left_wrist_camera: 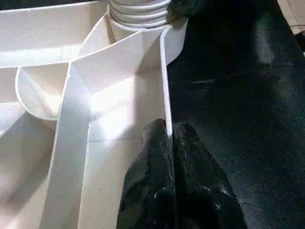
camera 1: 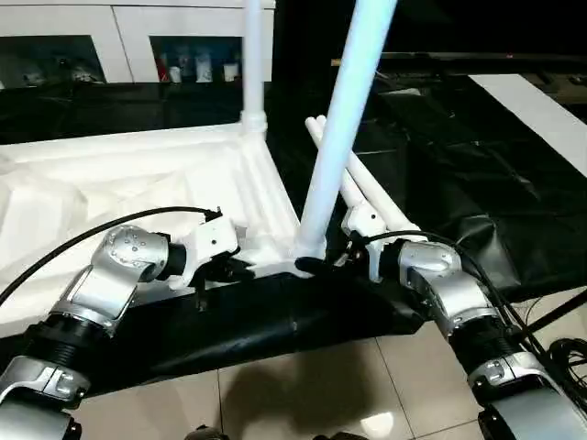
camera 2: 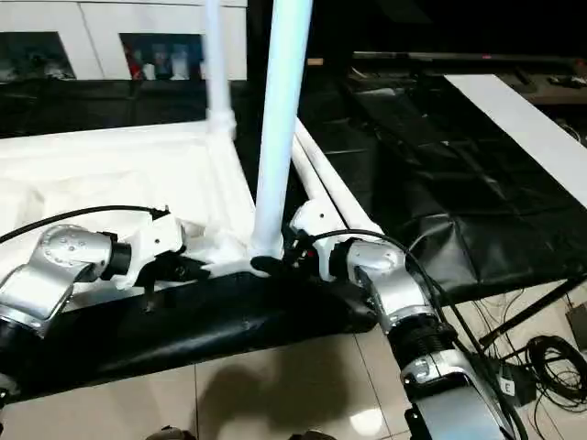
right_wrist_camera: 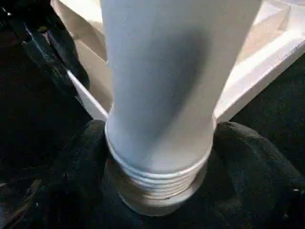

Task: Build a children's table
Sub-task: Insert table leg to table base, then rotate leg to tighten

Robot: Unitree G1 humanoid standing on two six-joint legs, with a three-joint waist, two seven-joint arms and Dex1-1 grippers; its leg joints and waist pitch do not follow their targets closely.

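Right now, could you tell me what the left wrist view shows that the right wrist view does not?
Left wrist view: the left gripper shut on the table top's side wall, with the ribbed underside beside it. Right wrist view: the right gripper, its fingers either side of the near leg just above its threaded end. Both share that leg's thread at the corner socket.

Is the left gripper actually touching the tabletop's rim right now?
Touching. The left wrist view shows the left gripper with its two black fingers pinched shut on the thin white edge wall of the tabletop, one finger on each side.
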